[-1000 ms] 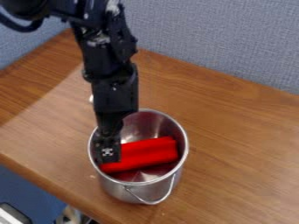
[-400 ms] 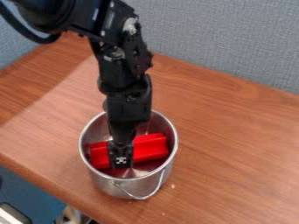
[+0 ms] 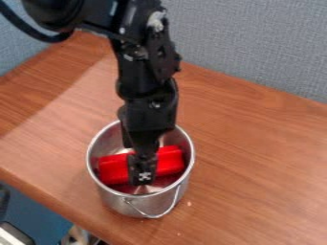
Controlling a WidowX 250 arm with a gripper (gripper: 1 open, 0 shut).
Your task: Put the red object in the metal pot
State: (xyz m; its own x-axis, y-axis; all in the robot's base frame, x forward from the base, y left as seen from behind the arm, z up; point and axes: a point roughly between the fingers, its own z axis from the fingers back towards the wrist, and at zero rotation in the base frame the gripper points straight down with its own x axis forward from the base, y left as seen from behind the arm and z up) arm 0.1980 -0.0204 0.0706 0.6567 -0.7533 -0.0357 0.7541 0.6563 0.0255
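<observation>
Far L, a black cable loops off the upper part of the arm. Lower L corner, past the table edge: a blue surface w/ a rounded item at the very corner, too cut off to ID. The brown wood-grain table runs from the L side across to the R edge. L of centre on it, near its front edge, stands the shiny round stainless-steel pot, upright, straight-sided, w/ a thin wire bail handle hanging down its front. The bright red elongated rectangular plastic-looking block is inside the pot, below the rim, lying crosswise L to R, its R part a bit farther back. The black robot arm comes in from the top L and drops nearly straight down over the pot; its black claw reaches in past the rim, w/ one finger in front of the block's middle, hiding that strip, and a B&W patterned marker low on that finger. Claw is open, not gripping the block; the far finger is prob. behind the block, but the view's poor there. Behind the table, out to the R edge, a grey-blue textured wall fills the bkgd.
</observation>
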